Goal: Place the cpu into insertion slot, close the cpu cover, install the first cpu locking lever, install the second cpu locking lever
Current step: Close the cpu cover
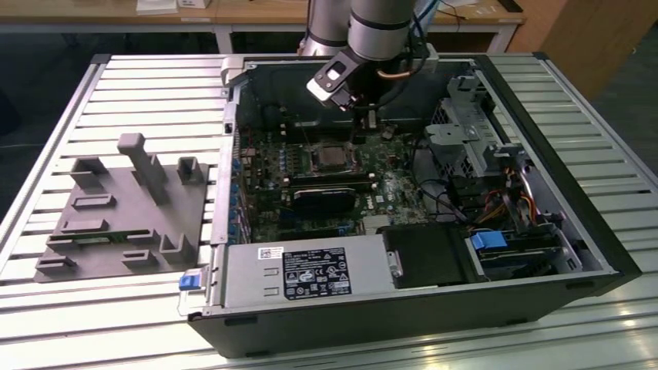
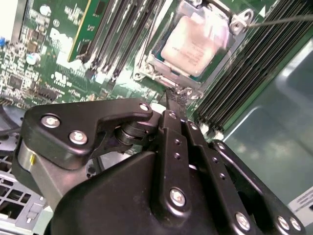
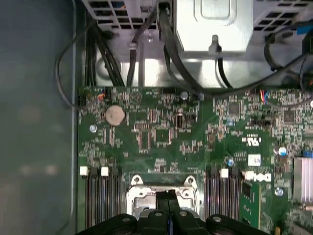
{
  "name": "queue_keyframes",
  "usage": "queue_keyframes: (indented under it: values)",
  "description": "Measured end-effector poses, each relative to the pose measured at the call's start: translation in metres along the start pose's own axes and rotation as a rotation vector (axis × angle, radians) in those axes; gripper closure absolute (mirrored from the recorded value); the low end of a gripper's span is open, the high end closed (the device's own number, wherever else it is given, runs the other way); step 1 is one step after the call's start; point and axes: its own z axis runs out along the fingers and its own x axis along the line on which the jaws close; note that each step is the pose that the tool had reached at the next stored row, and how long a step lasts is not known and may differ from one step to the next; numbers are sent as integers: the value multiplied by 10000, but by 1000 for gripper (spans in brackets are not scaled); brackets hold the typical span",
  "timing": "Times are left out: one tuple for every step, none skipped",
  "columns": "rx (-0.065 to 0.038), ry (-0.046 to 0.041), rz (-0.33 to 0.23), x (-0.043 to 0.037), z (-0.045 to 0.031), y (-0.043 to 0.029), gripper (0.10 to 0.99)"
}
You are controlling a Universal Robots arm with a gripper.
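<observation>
The cpu (image 2: 195, 44) lies with its silvery top up in the insertion slot (image 1: 331, 157) on the green board. The cpu cover (image 2: 164, 64), a thin metal frame, is folded down around it, and the chip shows through its window. A thin wire locking lever (image 2: 283, 19) sticks out from one corner of the socket. My gripper (image 2: 174, 98) hangs just above the socket's edge, fingers pressed together, with nothing visible between them. In the first wrist view the gripper (image 3: 165, 197) overlaps the socket's frame (image 3: 139, 180). In the exterior view the gripper (image 1: 367, 127) sits behind the socket, inside the open case.
Long black memory slots (image 2: 244, 83) flank the socket on both sides. A black block (image 1: 323, 199) lies in front of the socket, then the power supply (image 1: 303, 276). Cables (image 1: 452, 200) and drive cages fill the exterior view's right. A grey fixture (image 1: 123, 208) rests on the slatted table at its left.
</observation>
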Motion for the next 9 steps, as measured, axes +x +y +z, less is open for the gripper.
queue_keyframes:
  values:
    - [-6,1,-1,0,0,-18,984]
    - [-11,1,0,0,0,-34,984]
    - [-16,1,1,0,1,-48,984]
    - [-20,1,0,0,1,-59,984]
    - [-23,1,0,0,1,-65,984]
    - [-25,1,0,0,1,-71,984]
    - [-27,0,0,0,0,-78,984]
    - [-29,0,-1,0,0,-85,984]
    - [-30,0,-1,0,0,-92,984]
